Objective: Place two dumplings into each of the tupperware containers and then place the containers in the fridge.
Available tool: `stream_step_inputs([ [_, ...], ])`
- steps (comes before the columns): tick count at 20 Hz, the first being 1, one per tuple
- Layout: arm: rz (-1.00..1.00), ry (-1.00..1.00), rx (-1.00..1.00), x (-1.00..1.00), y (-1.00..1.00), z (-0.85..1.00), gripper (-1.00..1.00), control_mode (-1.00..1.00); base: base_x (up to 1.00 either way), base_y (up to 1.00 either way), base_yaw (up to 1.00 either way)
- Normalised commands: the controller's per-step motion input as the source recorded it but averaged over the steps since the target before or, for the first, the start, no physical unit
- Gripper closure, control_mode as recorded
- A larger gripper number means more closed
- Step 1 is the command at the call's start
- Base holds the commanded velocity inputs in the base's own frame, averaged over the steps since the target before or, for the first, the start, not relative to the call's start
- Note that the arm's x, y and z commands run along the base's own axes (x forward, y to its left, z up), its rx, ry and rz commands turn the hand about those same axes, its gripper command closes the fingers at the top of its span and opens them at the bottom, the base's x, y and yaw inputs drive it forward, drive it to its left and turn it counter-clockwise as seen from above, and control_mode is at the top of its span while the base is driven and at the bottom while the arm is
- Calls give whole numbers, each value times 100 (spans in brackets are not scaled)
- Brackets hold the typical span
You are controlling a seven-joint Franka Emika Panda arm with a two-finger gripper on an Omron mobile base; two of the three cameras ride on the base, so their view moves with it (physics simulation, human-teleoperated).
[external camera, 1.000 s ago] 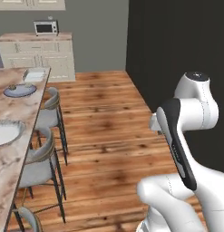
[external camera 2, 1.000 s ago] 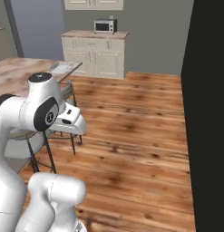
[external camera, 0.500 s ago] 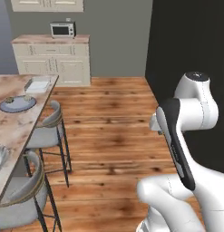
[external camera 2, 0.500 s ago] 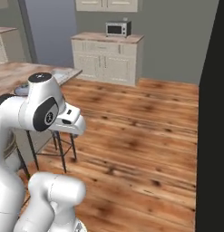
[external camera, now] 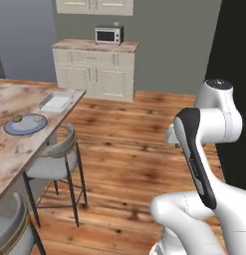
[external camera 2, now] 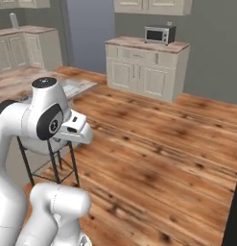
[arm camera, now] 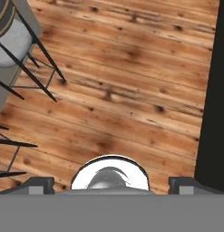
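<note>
The fingers are seen spread wide over bare wooden floor, with nothing between them. On the tabletop, a tupperware container is found near the far corner. Just beside it, dumplings are seen resting on a round grey-blue plate.

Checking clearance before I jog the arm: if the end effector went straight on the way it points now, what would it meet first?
Most likely the bare wooden floor. The open end effector points down at it, with the stool off to one side. Depth is unclear.
</note>
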Motion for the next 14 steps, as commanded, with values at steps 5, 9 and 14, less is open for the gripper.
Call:
stream_step_inputs([
  [5, 0, 0, 0, 0, 0, 0, -100, 100, 93, -71, 48],
  [9, 0, 0, 0, 0, 0, 0, -100, 100, 86, -67, 53],
  [14, 0, 0, 0, 0, 0, 0, -100, 100, 76, -63, 58],
])
